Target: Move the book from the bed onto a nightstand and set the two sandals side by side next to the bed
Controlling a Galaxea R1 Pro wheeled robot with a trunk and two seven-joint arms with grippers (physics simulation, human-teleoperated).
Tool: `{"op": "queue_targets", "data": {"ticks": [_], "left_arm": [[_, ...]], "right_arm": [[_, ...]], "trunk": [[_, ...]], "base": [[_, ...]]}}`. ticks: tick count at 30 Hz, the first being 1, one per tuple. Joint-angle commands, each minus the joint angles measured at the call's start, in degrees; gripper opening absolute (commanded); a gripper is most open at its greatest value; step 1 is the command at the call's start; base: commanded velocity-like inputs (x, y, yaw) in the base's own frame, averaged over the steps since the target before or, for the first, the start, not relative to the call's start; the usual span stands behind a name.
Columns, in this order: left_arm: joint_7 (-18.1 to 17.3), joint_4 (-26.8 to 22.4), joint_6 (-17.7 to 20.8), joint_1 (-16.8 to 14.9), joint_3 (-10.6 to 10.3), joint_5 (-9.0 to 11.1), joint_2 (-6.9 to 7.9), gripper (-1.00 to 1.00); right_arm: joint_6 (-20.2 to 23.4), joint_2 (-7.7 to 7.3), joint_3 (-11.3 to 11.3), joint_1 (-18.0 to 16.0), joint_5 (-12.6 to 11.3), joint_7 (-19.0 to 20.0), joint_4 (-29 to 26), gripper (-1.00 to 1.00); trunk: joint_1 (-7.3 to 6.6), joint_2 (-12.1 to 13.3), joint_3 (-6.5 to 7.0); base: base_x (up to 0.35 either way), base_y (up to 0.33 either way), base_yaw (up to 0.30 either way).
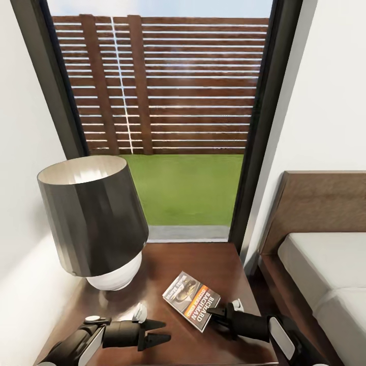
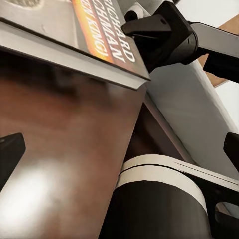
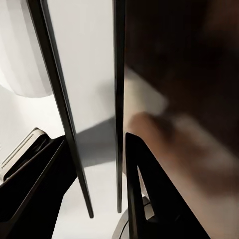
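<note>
Both arms reach low over the nightstand: left gripper spread, right gripper pinching the book.

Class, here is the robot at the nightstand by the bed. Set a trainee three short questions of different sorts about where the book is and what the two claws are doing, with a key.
1. True or false: the book lies flat on the nightstand.
2. Multiple choice: what stands on the nightstand to the book's left in the head view? A) a table lamp B) a sandal C) a pillow
3. Fill in: the right claw has its tips at the book's ____ corner.

Key:
1. False; the book is held cover up just above the dark wood top.
2. A; the table lamp has a dark shade and a white base.
3. Near; the left claw hangs open, apart from the book.
</note>
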Motion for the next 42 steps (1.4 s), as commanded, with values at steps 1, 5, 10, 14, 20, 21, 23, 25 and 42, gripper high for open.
{"op": "queue_targets", "data": {"ticks": [1,5,10,14,20,21,23,25,42], "left_arm": [[0.0,0.0,0.6,0.0,-0.4,0.6,0.08,1.0],[0.0,0.0,0.6,0.0,-0.4,0.5,0.08,1.0],[0.0,0.0,0.6,0.0,-0.4,0.5,0.08,1.0],[0.0,0.0,0.6,0.0,-0.4,0.5,0.08,1.0],[0.0,0.0,0.6,0.0,-0.4,0.5,0.08,1.0],[0.0,0.0,0.6,-0.1,-0.4,0.6,0.08,1.0],[0.0,0.0,0.6,0.0,-0.4,0.5,0.08,1.0],[0.0,0.0,0.6,0.0,-0.4,0.5,0.08,1.0],[0.0,0.0,0.6,-0.1,-0.4,0.6,0.05,1.0]], "right_arm": [[-0.1,0.0,0.0,0.0,0.9,-0.2,0.0,-1.0],[-0.1,-0.01,0.0,0.0,0.9,-0.2,-0.2,1.0],[-0.1,0.0,0.0,0.0,0.8,-0.1,-0.2,1.0],[-0.1,-0.01,0.0,0.0,0.7,-0.2,-0.2,1.0],[-0.1,-0.01,0.0,0.0,0.7,-0.1,-0.2,1.0],[-0.1,-0.01,0.0,0.0,0.7,-0.1,-0.2,1.0],[-0.1,-0.01,0.0,0.0,0.7,-0.2,-0.2,1.0],[-0.1,-0.01,0.0,0.0,0.7,-0.2,-0.2,1.0],[-0.1,0.01,0.0,0.0,0.7,-0.1,-0.2,1.0]], "trunk": [[-0.01,0.0,-0.06],[-0.01,0.0,-0.06],[-0.01,0.0,-0.06],[-0.01,0.0,-0.06],[-0.01,0.0,-0.06],[-0.01,0.0,-0.06],[-0.01,0.0,-0.06],[-0.01,0.0,-0.06],[-0.01,0.0,-0.06]], "base": [[0.0,0.0,0.0],[0.0,0.0,0.0],[0.0,0.0,0.0],[0.0,0.0,0.0],[0.0,0.0,0.0],[0.0,0.0,0.0],[0.0,0.0,0.0],[0.0,0.0,0.0],[-0.027,0.0,0.0]]}}
